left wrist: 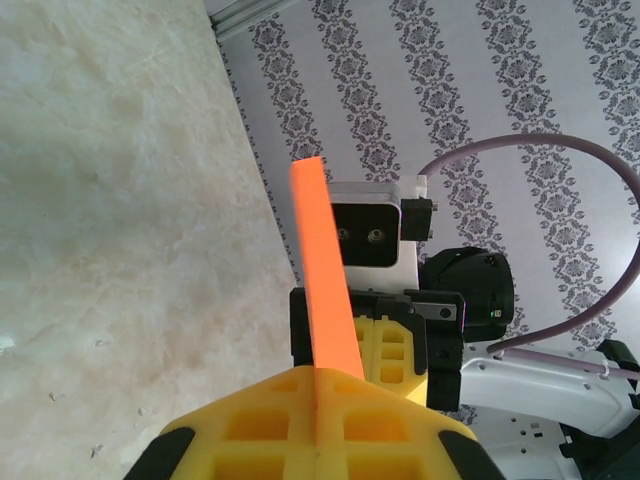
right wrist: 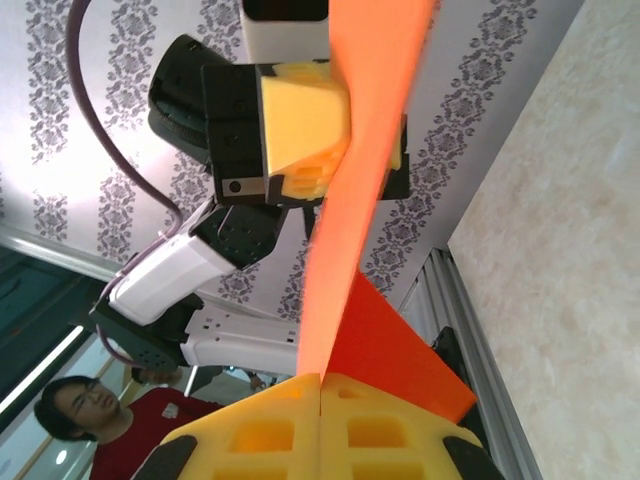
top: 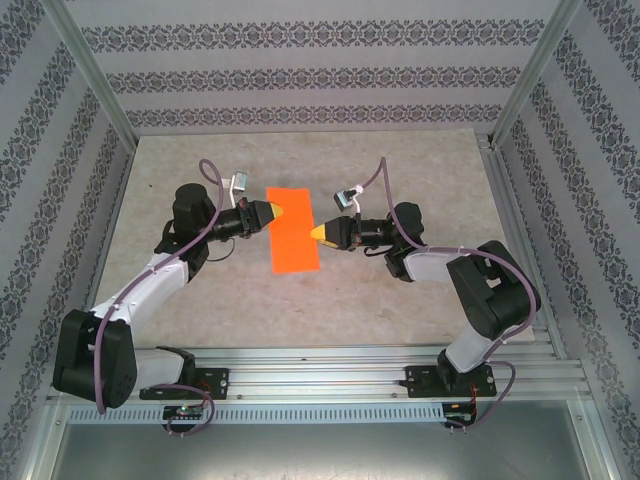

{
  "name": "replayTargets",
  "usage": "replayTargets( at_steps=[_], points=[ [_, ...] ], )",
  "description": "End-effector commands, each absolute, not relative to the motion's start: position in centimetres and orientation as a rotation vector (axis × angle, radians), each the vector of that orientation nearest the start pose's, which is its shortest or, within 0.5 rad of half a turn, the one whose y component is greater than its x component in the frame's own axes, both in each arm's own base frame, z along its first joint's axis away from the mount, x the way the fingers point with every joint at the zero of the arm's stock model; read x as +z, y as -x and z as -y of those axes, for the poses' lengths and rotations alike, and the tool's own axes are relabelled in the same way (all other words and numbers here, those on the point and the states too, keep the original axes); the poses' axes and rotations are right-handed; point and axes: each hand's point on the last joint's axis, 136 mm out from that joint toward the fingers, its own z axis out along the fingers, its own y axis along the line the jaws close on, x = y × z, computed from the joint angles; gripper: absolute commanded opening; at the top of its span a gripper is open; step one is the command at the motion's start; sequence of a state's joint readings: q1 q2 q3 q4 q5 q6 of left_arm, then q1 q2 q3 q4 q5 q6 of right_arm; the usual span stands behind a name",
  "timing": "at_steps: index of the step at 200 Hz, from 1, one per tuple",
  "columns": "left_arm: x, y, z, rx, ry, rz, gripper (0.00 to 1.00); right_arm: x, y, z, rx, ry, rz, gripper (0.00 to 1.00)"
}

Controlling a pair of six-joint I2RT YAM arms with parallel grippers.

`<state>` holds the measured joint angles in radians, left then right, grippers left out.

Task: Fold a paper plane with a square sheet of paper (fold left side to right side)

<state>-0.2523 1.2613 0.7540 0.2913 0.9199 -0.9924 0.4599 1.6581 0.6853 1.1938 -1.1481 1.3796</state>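
The square sheet of paper is bright orange and shows from above as an upright rectangle over the middle of the table. My left gripper is shut on its left edge, and my right gripper is shut on its right edge. In the left wrist view the paper runs edge-on out of my closed yellow jaws toward the right gripper. From the right wrist, the paper rises from the closed jaws to the left gripper. A darker flap hangs toward the table.
The beige table is ringed by patterned walls and metal posts. An aluminium rail carries both arm bases at the near edge. A person in red is behind the left arm in the right wrist view.
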Motion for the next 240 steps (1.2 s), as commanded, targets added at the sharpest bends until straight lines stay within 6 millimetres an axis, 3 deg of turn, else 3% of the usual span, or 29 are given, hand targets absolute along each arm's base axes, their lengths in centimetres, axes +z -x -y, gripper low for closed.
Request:
replayTargets(
  at_steps=[1,17,34,50,92,148,174,201,240],
  points=[
    [26.6,-30.6,22.4,-1.607,-0.066,-2.034,0.0,23.9,-27.7,-29.1,1.926,0.395,-1.91,0.1],
    [25.9,-30.5,22.5,-1.594,-0.056,-2.05,0.0,22.2,-28.1,-28.2,1.746,0.377,-2.025,0.22],
    [25.1,-30.5,22.5,-1.573,-0.037,-2.061,0.0,21.7,-28.4,-26.8,1.57,0.377,-2.101,0.34],
    [24.5,-30.5,22.4,-1.544,-0.025,-2.068,0.0,21.6,-28.6,-25.4,1.459,0.365,-2.141,0.36],
    [22.6,-31.7,22.9,-1.535,0.023,-2.101,0.0,20.2,-29.2,-20.3,0.974,0.321,-2.264,0.45],
    [21.0,-34.1,27.0,-1.586,-0.041,-2.119,0.0,22.2,-29.3,-14.2,0.496,0.288,-2.176,0.57],
    [19.6,-35.6,27.9,-1.605,-0.017,-2.128,0.0,23.2,-28.6,-12.5,0.35,0.328,-2.056,0.79],
    [16.7,-36.8,28.5,-1.628,0.041,-2.157,0.0,24.1,-27.7,-12.3,0.301,0.387,-1.938,0.98],
    [14.0,-37.2,28.9,-1.66,0.096,-2.173,0.0,23.4,-26.4,-15.2,0.309,0.549,-1.826,0.98]
  ],
)
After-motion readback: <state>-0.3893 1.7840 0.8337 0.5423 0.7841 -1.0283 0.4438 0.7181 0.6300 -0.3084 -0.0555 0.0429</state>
